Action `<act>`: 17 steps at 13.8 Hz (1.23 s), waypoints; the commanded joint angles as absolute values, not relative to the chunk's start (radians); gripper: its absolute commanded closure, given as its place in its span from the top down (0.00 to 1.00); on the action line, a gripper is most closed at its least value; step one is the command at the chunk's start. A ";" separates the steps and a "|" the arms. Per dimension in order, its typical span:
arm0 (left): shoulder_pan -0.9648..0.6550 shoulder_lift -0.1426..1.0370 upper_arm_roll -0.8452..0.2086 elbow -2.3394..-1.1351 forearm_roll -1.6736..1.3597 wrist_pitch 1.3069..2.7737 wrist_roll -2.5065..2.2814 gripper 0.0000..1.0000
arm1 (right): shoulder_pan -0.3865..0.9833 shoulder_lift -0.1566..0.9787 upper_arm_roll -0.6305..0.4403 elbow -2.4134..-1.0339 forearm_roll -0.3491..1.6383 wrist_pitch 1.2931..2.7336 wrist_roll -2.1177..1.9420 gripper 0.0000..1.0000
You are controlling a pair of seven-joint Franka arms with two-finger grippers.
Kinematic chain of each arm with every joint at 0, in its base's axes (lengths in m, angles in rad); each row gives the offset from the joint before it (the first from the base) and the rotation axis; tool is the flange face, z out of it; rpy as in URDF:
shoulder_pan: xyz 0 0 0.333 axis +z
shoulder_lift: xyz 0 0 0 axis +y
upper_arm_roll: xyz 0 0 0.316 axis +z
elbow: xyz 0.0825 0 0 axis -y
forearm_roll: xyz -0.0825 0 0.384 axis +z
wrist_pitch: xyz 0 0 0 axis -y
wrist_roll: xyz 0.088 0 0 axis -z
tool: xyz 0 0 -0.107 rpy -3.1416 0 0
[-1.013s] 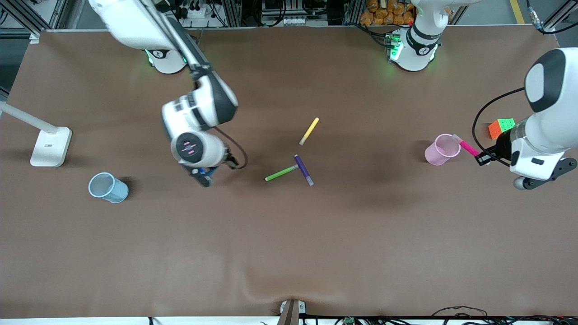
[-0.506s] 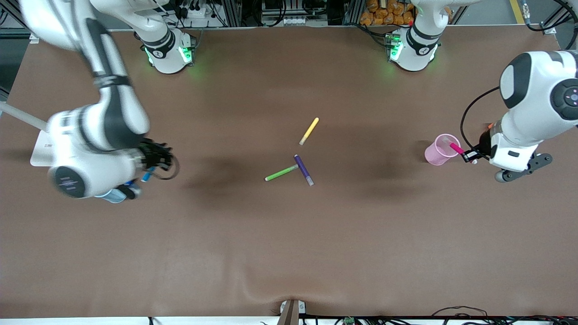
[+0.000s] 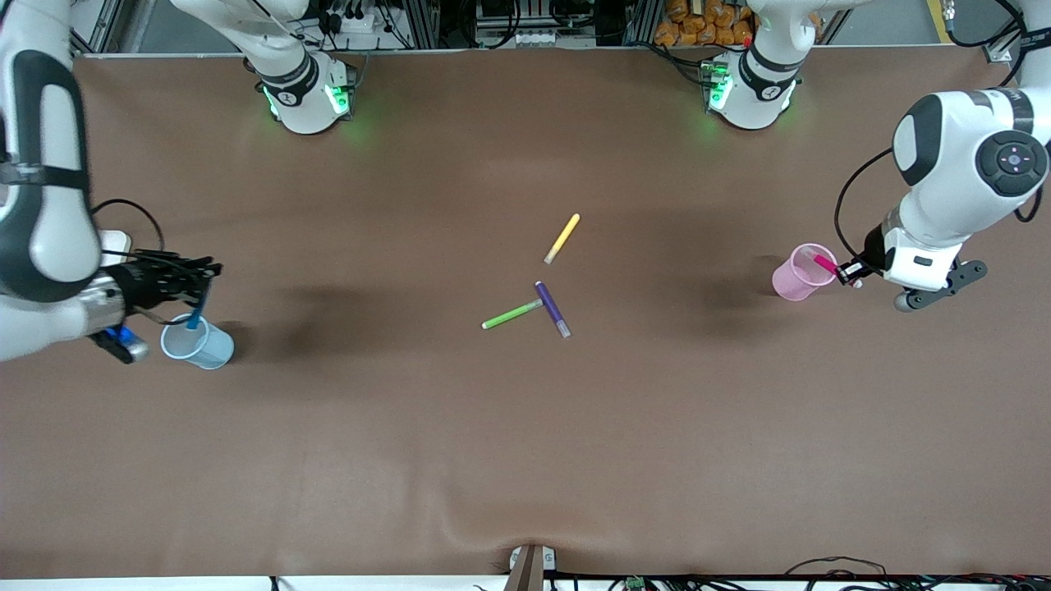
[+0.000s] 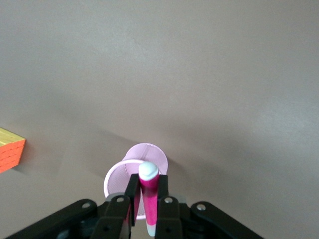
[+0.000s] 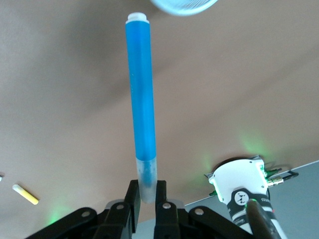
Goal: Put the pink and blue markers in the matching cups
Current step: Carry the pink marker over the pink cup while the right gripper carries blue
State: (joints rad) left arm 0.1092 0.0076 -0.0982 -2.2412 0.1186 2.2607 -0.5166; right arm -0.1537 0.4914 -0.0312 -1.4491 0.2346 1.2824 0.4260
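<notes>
fingers of the left gripper (image 4: 147, 211) clamp the slim magenta-pink marker (image 4: 148, 191), its tip over the pale pink translucent cup's (image 3: 803, 275) rim. right gripper (image 5: 145, 201) pinches the bright blue marker (image 5: 141, 107), tip over the pale blue cup (image 3: 197, 345); bare brown table (image 3: 525, 451) around both.

No readable text, labels, brands or numbers on anything in view.
</notes>
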 commanded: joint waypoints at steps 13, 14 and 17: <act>0.170 0.026 -0.109 -2.384 0.140 2.444 -0.525 0.00 | -0.342 0.652 -0.011 -1.430 0.391 1.339 0.302 0.00; 0.169 0.041 -0.109 -2.378 0.140 2.444 -0.529 0.29 | -0.344 0.655 -0.012 -1.430 0.403 1.339 0.302 0.00; 0.164 0.041 -0.115 -2.359 0.140 2.435 -0.540 1.00 | -0.350 0.661 -0.012 -1.430 0.405 1.342 0.296 0.00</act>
